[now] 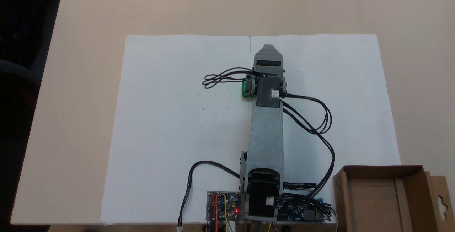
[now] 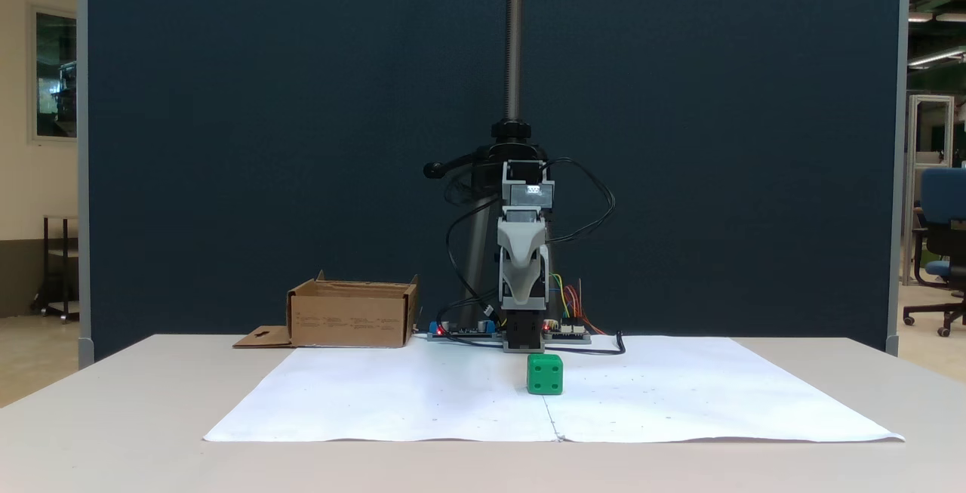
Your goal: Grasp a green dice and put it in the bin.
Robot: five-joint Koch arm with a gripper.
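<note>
**Dice untouched, bin empty: the task has hardly begun**

Claw first: in the fixed view from above, the gripper point(image 1: 269, 51) points away from the base along the seam of the white paper point(image 1: 170, 125), its grey tip seen as one tapered piece, so whether it is open or closed cannot be told here. The green dice point(image 1: 246, 90) peeks out from under the arm's wrist, on the left of it as this view shows, mostly covered. The bin point(image 1: 376, 196) sits at the lower right, beside the arm's base, and what shows of its inside holds nothing.

From the front, in the other fixed view, the gripper point(image 2: 522, 263) hangs well above the table, its jaws one behind the other, so again I cannot tell its state. The green dice point(image 2: 545, 374) rests on the paper, free of any grip. The bin point(image 2: 352, 315) stands to the left, well apart from the dice.

By my judgement nothing is done yet: descent, grasp, carry and drop all remain.
</note>
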